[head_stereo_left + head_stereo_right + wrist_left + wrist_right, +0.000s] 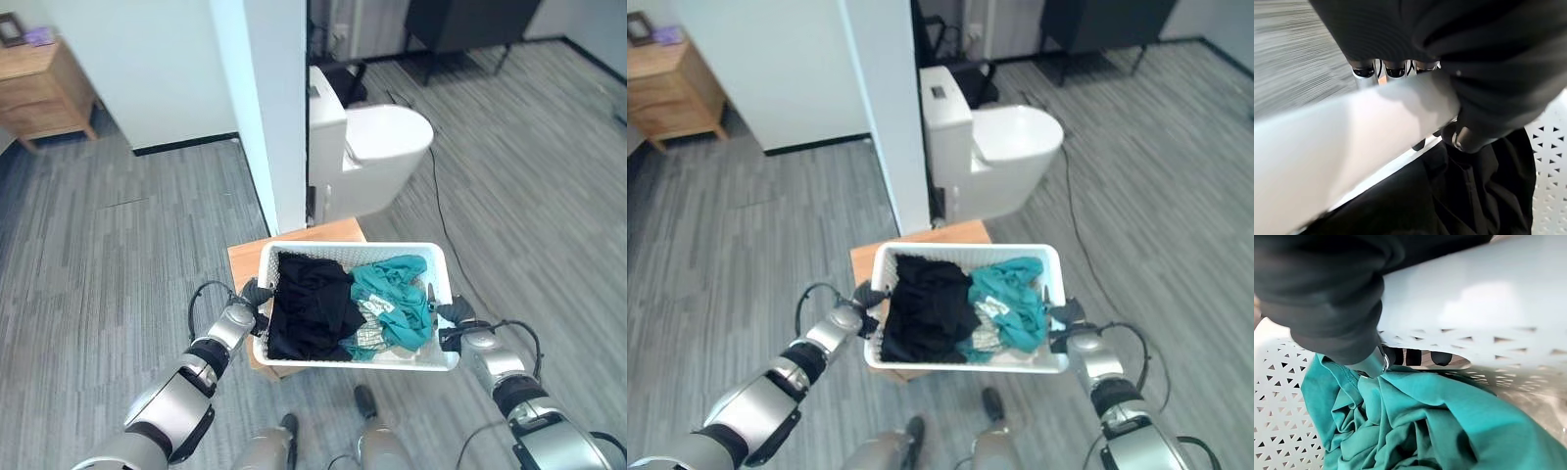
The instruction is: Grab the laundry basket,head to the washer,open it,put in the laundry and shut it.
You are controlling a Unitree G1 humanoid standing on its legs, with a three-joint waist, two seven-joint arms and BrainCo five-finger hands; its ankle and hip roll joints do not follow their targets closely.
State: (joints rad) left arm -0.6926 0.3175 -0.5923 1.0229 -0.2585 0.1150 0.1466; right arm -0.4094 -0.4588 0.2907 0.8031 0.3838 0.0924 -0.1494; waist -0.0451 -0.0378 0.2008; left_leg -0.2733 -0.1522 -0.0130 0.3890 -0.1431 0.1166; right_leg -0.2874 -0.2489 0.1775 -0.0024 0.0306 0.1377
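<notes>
Perforated white plastic laundry basket (443, 279), soft cloth laundry (394, 299), wooden stool (245, 257), glossy toilet (377, 157).

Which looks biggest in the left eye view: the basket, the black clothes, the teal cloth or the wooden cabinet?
1. Basket
2. Black clothes
3. Teal cloth and wooden cabinet: these look about alike, and the cabinet stands farther away and is cut by the edge, so I won't rank them.

White perforated laundry basket (436, 257), level, over a wooden stool. Black garment (309, 304) left, teal garment (397, 299) right inside.
</notes>
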